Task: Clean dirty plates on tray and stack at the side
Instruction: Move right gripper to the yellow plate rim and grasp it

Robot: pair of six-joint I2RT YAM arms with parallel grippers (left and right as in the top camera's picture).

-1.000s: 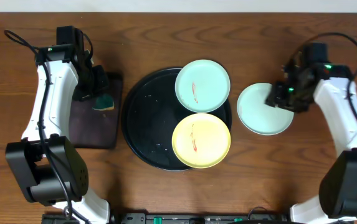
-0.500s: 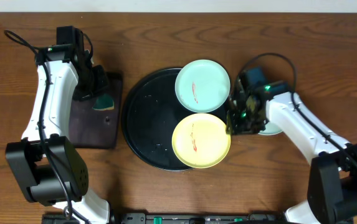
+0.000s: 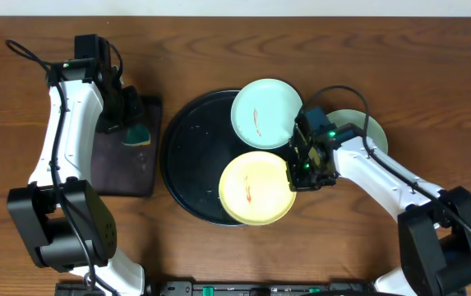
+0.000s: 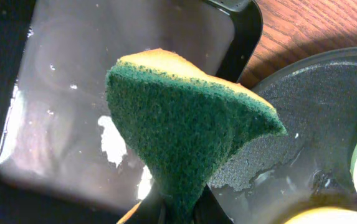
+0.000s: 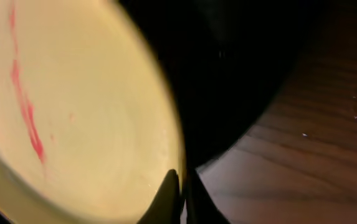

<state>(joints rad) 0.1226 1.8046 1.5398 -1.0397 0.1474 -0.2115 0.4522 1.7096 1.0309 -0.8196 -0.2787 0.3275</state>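
A pale yellow plate [image 3: 256,188] with a red smear lies on the round black tray [image 3: 190,156] at its front right. My right gripper [image 3: 294,173] is shut on the yellow plate's right rim [image 5: 91,112]. A mint-green plate [image 3: 265,112] with a red smear sits at the tray's back right. Another mint-green plate [image 3: 365,131] lies on the table right of the tray, partly hidden by my right arm. My left gripper [image 3: 134,131] is shut on a green and yellow sponge [image 4: 184,137], held over the rectangular tray.
A small rectangular black tray [image 3: 124,160] holding liquid lies left of the round tray; it also shows in the left wrist view [image 4: 72,106]. The wooden table [image 3: 383,230] lies in front of the right arm.
My right arm left the mint-green plate on the table, swung left to the tray and closed on the yellow plate's rim, shifting it slightly left. The left arm has not moved.
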